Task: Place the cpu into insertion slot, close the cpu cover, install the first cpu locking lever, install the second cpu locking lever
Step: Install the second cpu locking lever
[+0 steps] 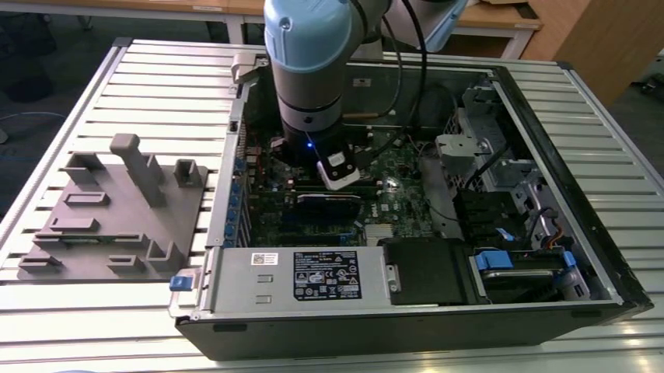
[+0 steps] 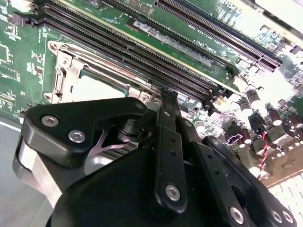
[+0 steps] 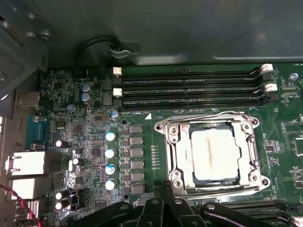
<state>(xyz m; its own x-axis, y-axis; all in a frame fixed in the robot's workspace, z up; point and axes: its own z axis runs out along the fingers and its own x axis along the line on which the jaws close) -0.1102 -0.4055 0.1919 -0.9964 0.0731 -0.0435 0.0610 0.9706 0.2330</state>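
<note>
The dull silver-tan square cpu (image 3: pixel 214 154) sits inside the silvery-framed insertion slot (image 3: pixel 176 156), the thin silvery cpu cover (image 3: pixel 246 158) lying closed over it; the black claw (image 3: pixel 163 189) beside it is clenched, grasping nothing.

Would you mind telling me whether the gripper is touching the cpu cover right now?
Cannot tell. In the second wrist view the gripper ends at the cpu cover's edge, hiding any gap; in the first wrist view its tips overlap the frame's rim.

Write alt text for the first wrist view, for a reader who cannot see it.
A square cpu with a dull silvery top sits in the insertion slot on a green circuit board, with the silvery cpu cover lying closed around it. Long black memory slots run beside the socket, and black gripper parts show at the picture's edge, close to the socket.
</note>
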